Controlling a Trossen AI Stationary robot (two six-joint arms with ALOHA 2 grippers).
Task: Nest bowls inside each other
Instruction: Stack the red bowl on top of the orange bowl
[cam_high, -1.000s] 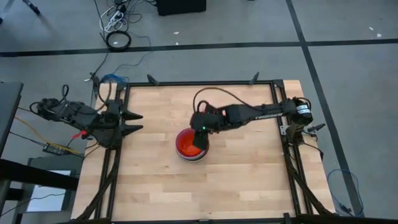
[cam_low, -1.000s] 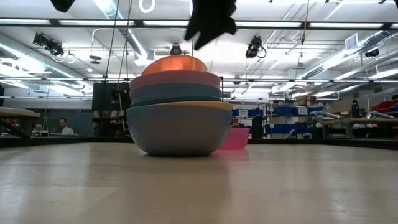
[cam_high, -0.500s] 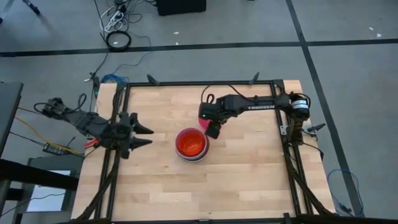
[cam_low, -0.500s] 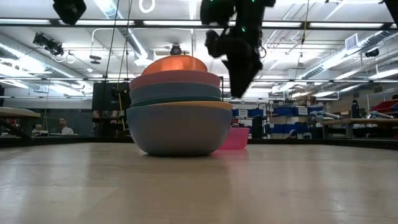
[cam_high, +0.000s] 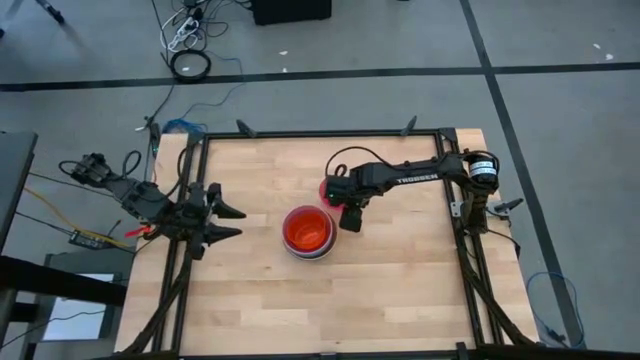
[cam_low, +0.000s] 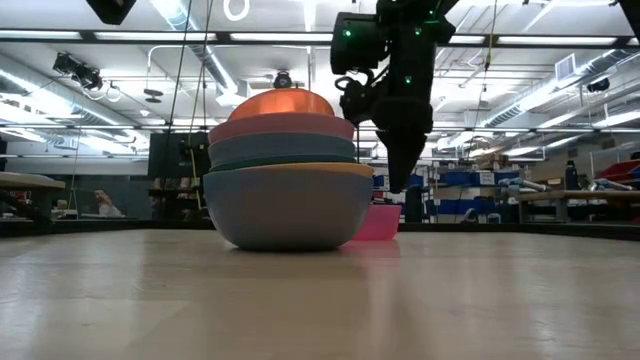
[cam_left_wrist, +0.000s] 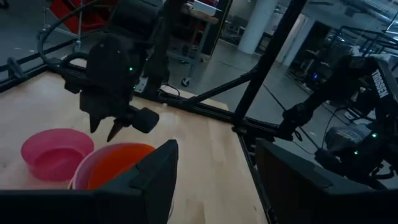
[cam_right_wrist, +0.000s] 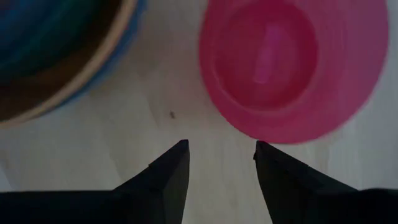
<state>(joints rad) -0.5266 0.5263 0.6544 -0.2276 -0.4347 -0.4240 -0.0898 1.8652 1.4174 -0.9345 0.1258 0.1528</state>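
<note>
- Right claw (cam_high: 349, 215) open and empty, hanging just above the table (cam_high: 400, 290) between the nested stack (cam_high: 307, 232) and the lone magenta bowl (cam_right_wrist: 289, 65).
- Best approach: drop one finger inside the magenta rim, one outside, pinch the wall.
- Lift clear, centre over the red-orange bowl (cam_low: 281, 102) before release.
- Left claw (cam_high: 222, 213) open, empty, parked at the table's left edge.

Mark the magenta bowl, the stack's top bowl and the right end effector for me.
magenta bowl (cam_right_wrist: 289, 62): right wrist view, inside bottom.
top bowl (cam_high: 306, 229): high view, red-orange inside.
right end effector (cam_right_wrist: 221, 163): right wrist view, gap between its open fingertips.
</note>
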